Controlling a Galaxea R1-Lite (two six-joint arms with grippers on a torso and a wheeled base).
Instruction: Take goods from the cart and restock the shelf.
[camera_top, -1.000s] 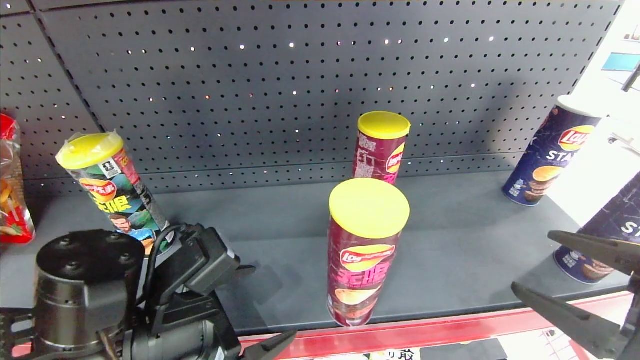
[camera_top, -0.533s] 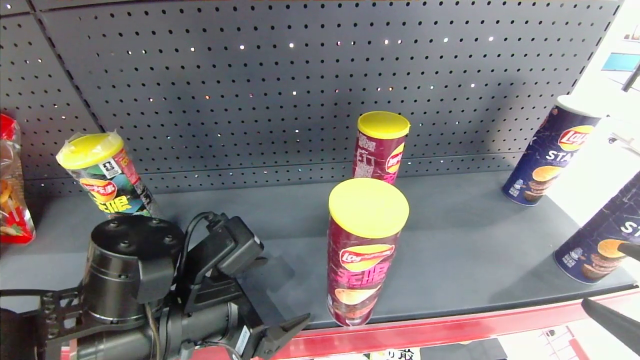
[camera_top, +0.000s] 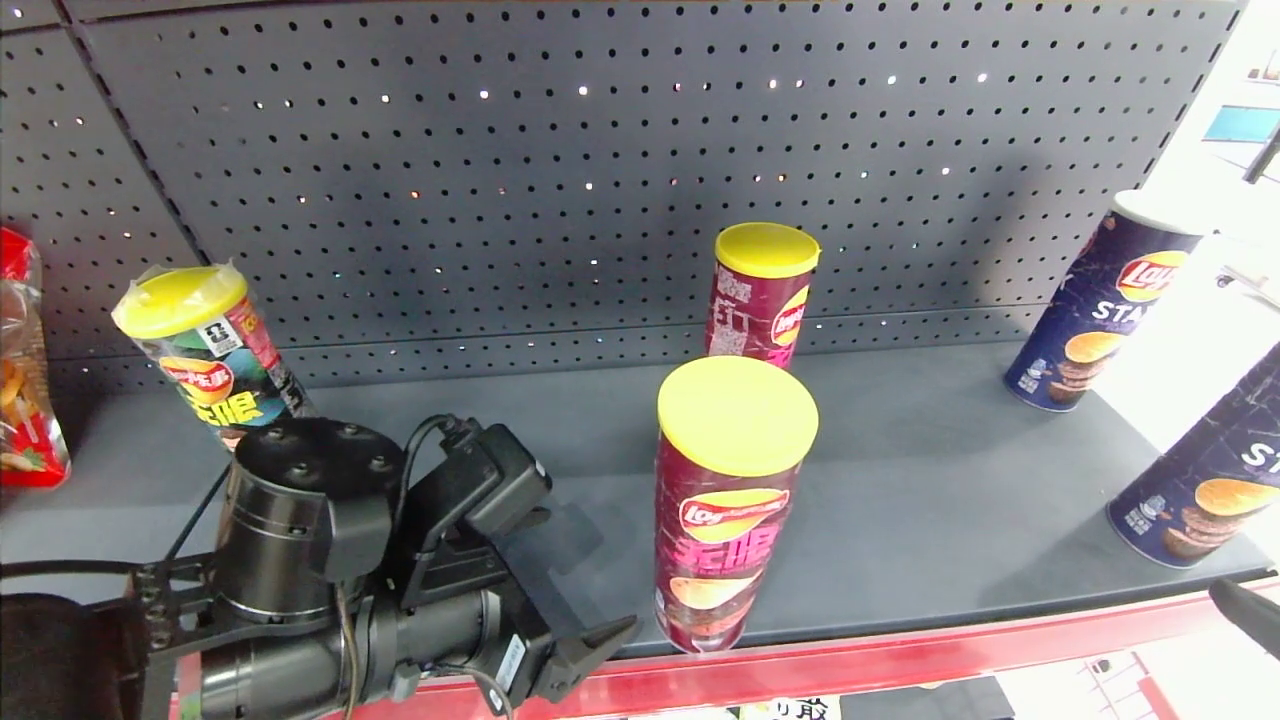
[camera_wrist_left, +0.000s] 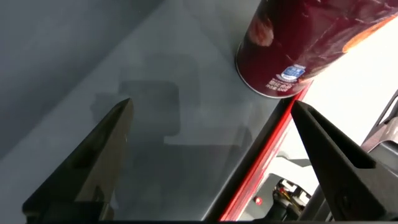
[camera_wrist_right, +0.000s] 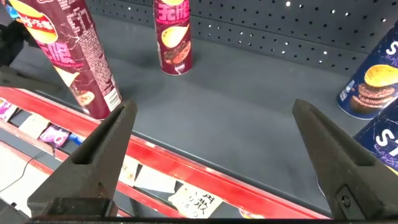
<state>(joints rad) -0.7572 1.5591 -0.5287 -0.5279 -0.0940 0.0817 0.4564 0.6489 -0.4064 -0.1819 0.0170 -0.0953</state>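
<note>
Shelf (camera_top: 930, 520) carried the maroon can (camera_top: 728, 520) upright at its front lip, long axis vertical. The can sat just to the right of the left end effector (camera_top: 588, 660), apart from it, with its base ahead of the fingertips. Left end effector was spread wide and held nothing. Right end effector (camera_wrist_right: 212, 106) was also wide open and empty, low off the shelf's front, farther from that can. Left arm judged nearer.

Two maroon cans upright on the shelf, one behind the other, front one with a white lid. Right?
No. The lid on the front maroon can is yellow, not white; the head view shows it. Otherwise right: it and the rear maroon can stand upright on the shelf, one behind the other.
</note>
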